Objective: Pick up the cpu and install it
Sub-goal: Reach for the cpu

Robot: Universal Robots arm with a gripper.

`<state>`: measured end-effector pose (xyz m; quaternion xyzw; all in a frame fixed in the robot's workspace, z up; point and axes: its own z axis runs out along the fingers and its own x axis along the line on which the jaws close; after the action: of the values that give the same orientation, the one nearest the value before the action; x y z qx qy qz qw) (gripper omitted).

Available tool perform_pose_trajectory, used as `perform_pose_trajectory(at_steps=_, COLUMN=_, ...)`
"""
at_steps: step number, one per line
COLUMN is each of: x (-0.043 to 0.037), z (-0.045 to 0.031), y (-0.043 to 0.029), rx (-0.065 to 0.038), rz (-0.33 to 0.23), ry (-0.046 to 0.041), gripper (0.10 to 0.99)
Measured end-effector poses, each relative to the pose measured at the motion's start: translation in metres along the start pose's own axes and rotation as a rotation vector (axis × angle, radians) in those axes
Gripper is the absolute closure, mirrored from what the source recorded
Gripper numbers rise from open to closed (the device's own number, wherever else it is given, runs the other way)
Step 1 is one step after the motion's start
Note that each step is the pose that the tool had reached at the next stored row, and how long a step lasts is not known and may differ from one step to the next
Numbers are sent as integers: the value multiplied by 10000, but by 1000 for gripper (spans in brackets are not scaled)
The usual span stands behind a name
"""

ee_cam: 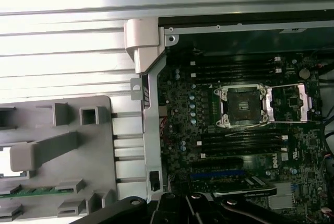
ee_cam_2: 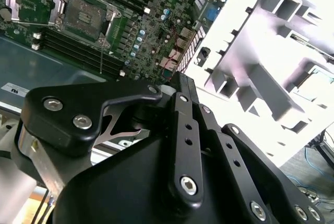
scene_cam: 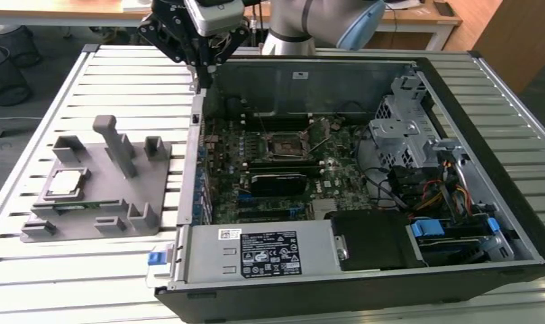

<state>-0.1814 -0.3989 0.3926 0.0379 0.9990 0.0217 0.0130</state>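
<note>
Pincer [scene_cam: 202, 62], closed on nothing, hangs over the open computer's [scene_cam: 362, 196] corner. The cpu [scene_cam: 67, 182] lies well apart in a grey holder [scene_cam: 119, 196] on the bench [scene_cam: 119, 74]. The chip looks light, stiff and probably fragile, best gripped by opposite edges.

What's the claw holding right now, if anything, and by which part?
Nothing. The claw hangs empty above the computer case's rim, while the cpu lies on the grey fixture, apart from it.

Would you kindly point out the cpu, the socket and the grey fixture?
cpu [scene_cam: 67, 182], exterior view, metal top.
socket [ee_cam: 241, 105], first wrist view, open centre.
grey fixture [scene_cam: 117, 150], exterior view, upright post.
</note>
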Motion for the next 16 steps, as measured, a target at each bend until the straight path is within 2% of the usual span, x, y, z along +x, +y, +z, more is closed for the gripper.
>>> perform_pose_trajectory(at_steps=16, x=202, z=2, y=-16, rx=0, rz=0, ry=0, gripper=980)
